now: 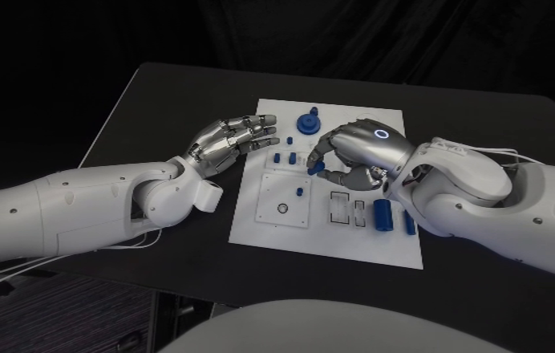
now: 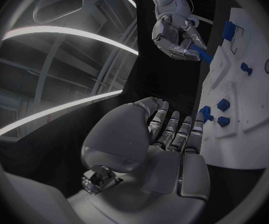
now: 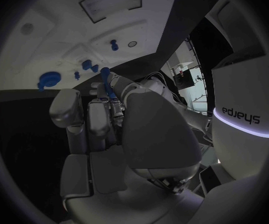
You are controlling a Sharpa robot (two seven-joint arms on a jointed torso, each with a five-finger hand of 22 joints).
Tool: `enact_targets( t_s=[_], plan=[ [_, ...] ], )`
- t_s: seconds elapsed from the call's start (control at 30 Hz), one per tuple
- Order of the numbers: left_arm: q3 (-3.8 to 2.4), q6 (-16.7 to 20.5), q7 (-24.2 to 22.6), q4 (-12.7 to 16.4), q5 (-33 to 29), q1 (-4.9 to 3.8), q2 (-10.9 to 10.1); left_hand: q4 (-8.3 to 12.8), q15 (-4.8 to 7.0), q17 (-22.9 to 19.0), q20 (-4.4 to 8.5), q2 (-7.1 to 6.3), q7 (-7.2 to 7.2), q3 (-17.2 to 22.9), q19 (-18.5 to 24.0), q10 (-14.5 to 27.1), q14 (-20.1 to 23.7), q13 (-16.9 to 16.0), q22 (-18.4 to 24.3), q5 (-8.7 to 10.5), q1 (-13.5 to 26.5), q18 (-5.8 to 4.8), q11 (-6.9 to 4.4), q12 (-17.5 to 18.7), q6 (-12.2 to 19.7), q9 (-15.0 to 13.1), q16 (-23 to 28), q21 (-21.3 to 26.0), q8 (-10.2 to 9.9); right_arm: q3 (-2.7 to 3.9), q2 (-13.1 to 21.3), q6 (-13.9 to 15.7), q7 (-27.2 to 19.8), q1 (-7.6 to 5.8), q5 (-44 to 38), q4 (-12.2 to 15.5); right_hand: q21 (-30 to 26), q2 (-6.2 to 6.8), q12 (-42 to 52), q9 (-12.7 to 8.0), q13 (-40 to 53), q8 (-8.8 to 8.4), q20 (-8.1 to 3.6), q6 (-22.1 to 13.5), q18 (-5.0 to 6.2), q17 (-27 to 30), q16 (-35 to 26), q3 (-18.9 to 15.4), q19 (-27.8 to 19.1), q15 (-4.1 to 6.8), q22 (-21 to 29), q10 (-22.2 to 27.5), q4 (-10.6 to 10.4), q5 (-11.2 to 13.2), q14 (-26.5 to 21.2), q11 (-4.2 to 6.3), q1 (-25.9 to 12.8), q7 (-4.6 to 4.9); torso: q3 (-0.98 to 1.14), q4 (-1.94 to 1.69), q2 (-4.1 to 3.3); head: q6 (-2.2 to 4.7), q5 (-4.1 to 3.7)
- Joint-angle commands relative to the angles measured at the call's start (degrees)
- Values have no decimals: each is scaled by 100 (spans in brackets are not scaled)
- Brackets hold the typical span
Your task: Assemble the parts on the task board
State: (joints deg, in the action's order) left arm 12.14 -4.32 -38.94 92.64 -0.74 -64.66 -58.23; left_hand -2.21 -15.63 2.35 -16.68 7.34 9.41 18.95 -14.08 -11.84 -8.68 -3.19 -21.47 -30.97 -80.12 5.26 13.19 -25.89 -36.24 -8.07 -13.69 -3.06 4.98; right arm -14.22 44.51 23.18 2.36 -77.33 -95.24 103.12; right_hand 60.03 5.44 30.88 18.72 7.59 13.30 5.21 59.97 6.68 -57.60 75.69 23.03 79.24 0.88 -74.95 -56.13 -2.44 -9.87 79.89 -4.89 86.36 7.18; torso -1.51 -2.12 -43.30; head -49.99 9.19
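head view: white board [image 1: 277, 233] mid-table, blue parts on it
right hand [image 1: 361, 154]: pinches a blue peg [image 1: 313, 165] above the board, probably to seat it
left hand [image 1: 235, 139]: empty, fingers apart, at the board's left edge, likely waiting

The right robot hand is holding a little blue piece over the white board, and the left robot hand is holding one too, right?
Not quite. The left robot hand holds nothing; the left wrist view shows its fingers spread and bare beside the white board. The right robot hand does pinch a little blue piece over the board.
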Motion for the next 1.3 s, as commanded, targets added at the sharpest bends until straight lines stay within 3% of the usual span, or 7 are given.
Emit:
enact_targets(
  t_s=[0.03, 0.2, 0.33, 0.43, 0.67, 0.93, 1.3],
  plan=[
    [-4, -9, -181, 5, -15, 11, -16, 41, 153, -23, 7, -64, 29, 72, 96, 0, 163, -6, 124, -18, 84, -25, 74, -5, -39, 2, 154, 26, 44, 5, -231, -565, 87, 55, -429, -91, -119, 23, -40, 43, 7, 43, -8, 12, -56, 83, -61, 16, -74, -4, -689, -184, 6, -38, -77, 151, -71, -9, -3, -5, -4, -1, 90],
    [-4, 23, -211, 0, -15, 13, -19, 55, 174, -25, 20, -105, 31, 76, 133, 1, 198, -6, 163, -15, 109, 27, 73, -6, -32, 6, 179, 33, 48, 6, -627, -584, -22, 143, -481, -260, -123, 20, -61, 63, 8, 36, -7, -3, -55, 63, -58, 12, -78, -5, -689, -184, 17, -67, -76, 150, -68, -7, 12, 18, 1, -1, 143],
    [-3, 12, -205, -3, -15, 14, -8, 56, 144, -15, 8, -97, 28, 93, 123, 2, 170, -6, 147, -21, 118, 47, 64, -4, -30, 8, 137, 27, 51, 7, -825, -653, -54, 190, -495, -383, -103, 21, -68, 69, 9, 30, -7, -14, -59, 36, -47, 9, -72, -5, -694, -185, 21, -73, -67, 149, -68, -6, 17, -17, 2, -1, 128],
    [-3, -1, -205, -19, -15, 14, 12, 56, 142, -14, 6, -95, 28, 96, 120, 2, 167, -6, 142, -21, 119, 49, 64, -3, -34, 7, 133, 26, 52, 7, -912, -691, -64, 237, -500, -440, -120, 20, -70, 73, 10, 28, -6, -18, -56, 52, -55, 6, -78, -6, -690, -189, 19, -73, -72, 148, -72, -4, 18, -10, -2, -1, 120],
    [-3, -46, -209, -51, -15, 16, 46, 58, 115, -6, -8, -90, 22, 112, 97, 5, 137, -5, 120, -24, 127, 55, 60, 3, -25, 11, 95, 16, 51, 7, -1029, -772, -92, 345, -525, -526, -128, 23, -79, 83, 12, 21, -5, -29, -55, 60, -61, -3, -82, -7, -688, -195, 25, -58, -76, 148, -74, -4, -4, -60, -15, -1, 96],
    [-3, -63, -201, -46, -15, 18, 51, 58, 100, -2, -13, -85, 20, 124, 79, 4, 114, -6, 107, -26, 133, 53, 57, 0, -20, 13, 68, 8, 51, 7, -1066, -929, -97, 481, -534, -598, -132, 29, -87, 99, 17, 17, -4, -36, -55, 62, -65, -10, -85, -6, -688, -208, 41, -42, -80, 150, -64, -5, -27, -32, -17, -1, 167],
    [-3, -82, -188, -52, -15, 19, 70, 56, 82, 3, -16, -78, 20, 138, 67, 4, 88, -6, 107, -28, 141, 47, 52, 2, -16, 15, 39, 2, 53, 7, -1051, -945, -87, 575, -536, -608, -147, 27, -94, 126, 26, 22, -5, -23, -51, 73, -75, -18, -93, -3, -685, -238, 55, -71, -87, 155, -57, -7, -1, -44, -16, -1, 175]
  ],
)
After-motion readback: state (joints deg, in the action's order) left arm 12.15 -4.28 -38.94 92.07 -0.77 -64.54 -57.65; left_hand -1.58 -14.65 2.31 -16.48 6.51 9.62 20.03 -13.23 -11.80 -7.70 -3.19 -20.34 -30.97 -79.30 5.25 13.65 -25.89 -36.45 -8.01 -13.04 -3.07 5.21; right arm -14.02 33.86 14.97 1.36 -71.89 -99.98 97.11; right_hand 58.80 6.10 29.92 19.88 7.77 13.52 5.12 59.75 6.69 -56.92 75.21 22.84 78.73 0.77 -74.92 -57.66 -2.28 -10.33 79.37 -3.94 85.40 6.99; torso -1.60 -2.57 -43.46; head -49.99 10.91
